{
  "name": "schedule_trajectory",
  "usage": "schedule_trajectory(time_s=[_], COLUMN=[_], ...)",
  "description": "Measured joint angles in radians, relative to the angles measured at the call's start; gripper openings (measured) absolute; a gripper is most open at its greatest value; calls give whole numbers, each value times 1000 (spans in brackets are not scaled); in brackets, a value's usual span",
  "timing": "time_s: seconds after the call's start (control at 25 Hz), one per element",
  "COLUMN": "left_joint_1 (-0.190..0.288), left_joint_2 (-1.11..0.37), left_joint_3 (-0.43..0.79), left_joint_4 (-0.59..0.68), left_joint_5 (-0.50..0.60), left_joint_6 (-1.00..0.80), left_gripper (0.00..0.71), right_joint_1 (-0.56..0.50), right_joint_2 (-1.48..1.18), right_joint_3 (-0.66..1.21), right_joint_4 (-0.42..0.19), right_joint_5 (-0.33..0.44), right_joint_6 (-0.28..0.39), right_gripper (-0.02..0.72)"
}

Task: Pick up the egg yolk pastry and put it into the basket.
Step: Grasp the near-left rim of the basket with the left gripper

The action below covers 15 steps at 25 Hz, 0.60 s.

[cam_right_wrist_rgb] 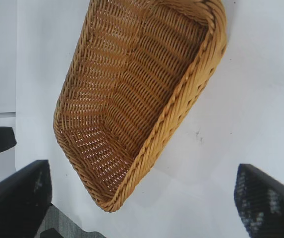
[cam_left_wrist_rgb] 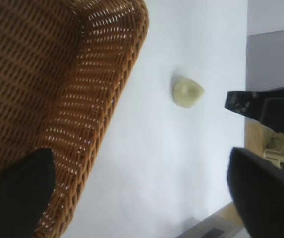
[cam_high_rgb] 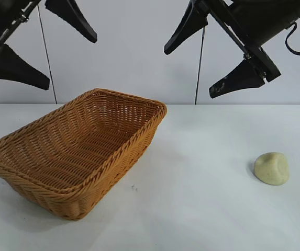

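Observation:
The egg yolk pastry (cam_high_rgb: 271, 168), a small pale yellow lump, lies on the white table at the right; it also shows in the left wrist view as the pastry (cam_left_wrist_rgb: 187, 91), well apart from the basket. The orange-brown wicker basket (cam_high_rgb: 139, 137) sits at the left, empty, and appears in both wrist views (cam_left_wrist_rgb: 132, 49) (cam_right_wrist_rgb: 181, 99). My left gripper (cam_high_rgb: 69, 60) (cam_left_wrist_rgb: 142, 198) hangs open high above the basket. My right gripper (cam_high_rgb: 190, 72) (cam_right_wrist_rgb: 142, 198) hangs open high over the table's middle, up and left of the pastry. Neither holds anything.
The white table (cam_high_rgb: 202, 209) runs between basket and pastry. A white panelled wall (cam_high_rgb: 134, 52) stands behind. The right gripper's fingers (cam_left_wrist_rgb: 260, 104) show far off in the left wrist view, beyond the pastry.

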Motion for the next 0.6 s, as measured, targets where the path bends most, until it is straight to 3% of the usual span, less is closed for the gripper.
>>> schedule_trajectory(time_s=[0.28, 0.6], left_joint_1=[0, -11], left_joint_2=[-108, -228], left_joint_3=[19, 247], left_joint_4=[235, 289], left_joint_5=[51, -20], left_joint_6=[-345, -613], left_gripper=[692, 692], right_joint_1=[0, 0], right_joint_2=[0, 0], right_joint_3=[0, 0], right_joint_4=[0, 0], right_joint_5=[0, 0], right_joint_6=[0, 0], right_gripper=[694, 694])
